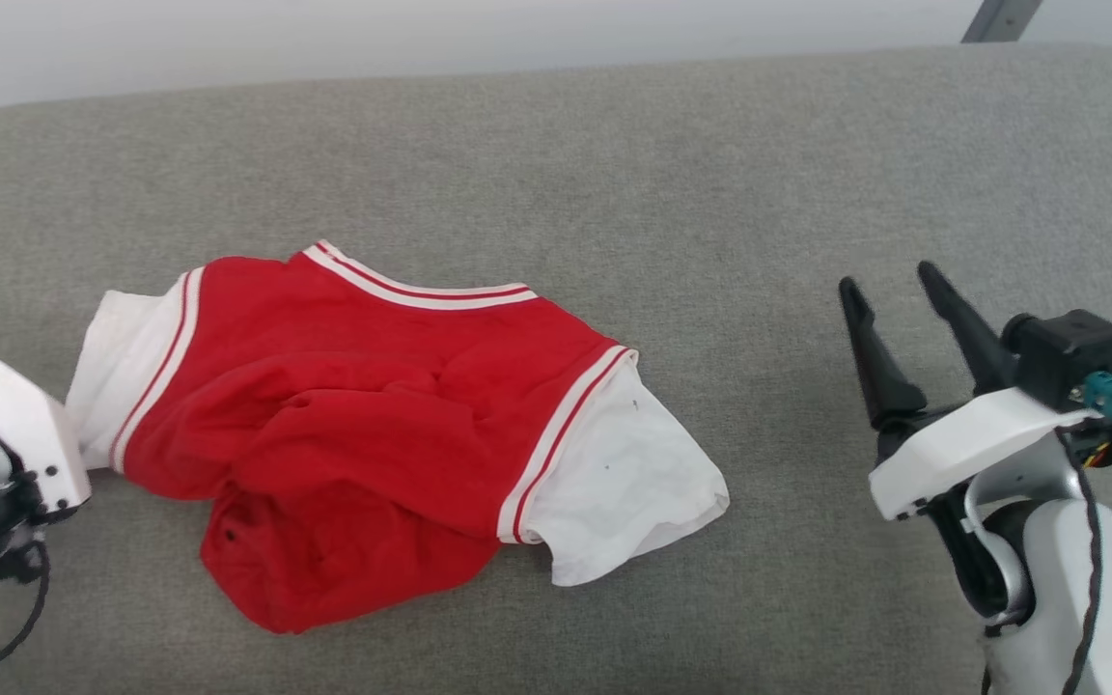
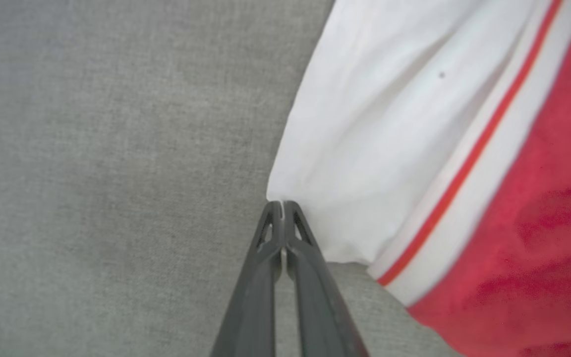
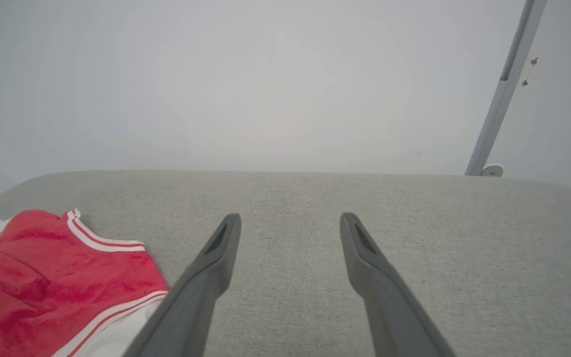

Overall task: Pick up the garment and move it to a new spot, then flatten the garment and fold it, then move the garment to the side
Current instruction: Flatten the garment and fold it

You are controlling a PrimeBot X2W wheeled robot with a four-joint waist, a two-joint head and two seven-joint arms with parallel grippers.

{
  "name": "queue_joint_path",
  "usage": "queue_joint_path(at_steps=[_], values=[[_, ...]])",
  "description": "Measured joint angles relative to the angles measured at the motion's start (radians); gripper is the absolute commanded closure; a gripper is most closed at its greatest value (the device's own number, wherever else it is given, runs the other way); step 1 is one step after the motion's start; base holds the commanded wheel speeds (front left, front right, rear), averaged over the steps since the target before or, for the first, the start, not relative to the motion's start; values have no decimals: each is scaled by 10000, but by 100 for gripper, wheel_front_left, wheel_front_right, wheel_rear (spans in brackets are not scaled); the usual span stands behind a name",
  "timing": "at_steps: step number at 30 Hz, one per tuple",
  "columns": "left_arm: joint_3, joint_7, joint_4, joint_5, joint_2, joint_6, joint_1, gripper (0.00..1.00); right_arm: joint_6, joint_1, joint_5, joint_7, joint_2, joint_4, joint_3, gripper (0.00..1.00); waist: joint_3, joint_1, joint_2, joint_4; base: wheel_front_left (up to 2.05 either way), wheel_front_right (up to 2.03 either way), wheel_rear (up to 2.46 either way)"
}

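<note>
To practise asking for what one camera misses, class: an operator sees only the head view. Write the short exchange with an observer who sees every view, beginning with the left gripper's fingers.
Operator: Is the left gripper open or shut?
Observer: Shut; in the left wrist view its tips meet the corner of the garment's white sleeve.
Operator: Is that sleeve clean?
Observer: Nearly: a small dark speck sits on it.
</note>
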Motion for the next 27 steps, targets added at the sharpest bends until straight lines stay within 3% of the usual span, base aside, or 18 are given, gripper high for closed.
queue_joint_path(at_steps=[1, 9, 14, 18, 22, 27], values=[[48, -205, -40, -6, -56, -46, 1, 0, 0, 29, 63, 102, -4, 13, 82, 0, -37, 0, 0, 48, 0, 0, 0], [261, -2640, -1037, 270, -232, -602, 43, 0, 0, 272, 792, 1499, -211, 146, 943, 0, -363, 0, 0, 622, 0, 0, 0], [301, -4518, -2105, 798, -244, -562, 561, 0, 0, 513, 1120, 2844, -543, 322, 1478, 0, -564, 1, 0, 1096, 0, 0, 0], [261, -5549, -2926, 1104, -255, -343, 979, 0, 0, 621, 1227, 3626, -727, 445, 1657, 0, -658, 1, 0, 1416, 0, 0, 0], [307, -6577, -4098, 1515, -242, 203, 1662, 0, 0, 627, 1246, 4533, -1026, 660, 1816, 0, -735, 1, 0, 1856, 0, 0, 0], [924, -6961, -5931, 2339, -355, 1034, 2806, 0, 0, 570, 1014, 5708, -1336, 1126, 1799, 0, -777, 0, 0, 2484, 0, 0, 0]])
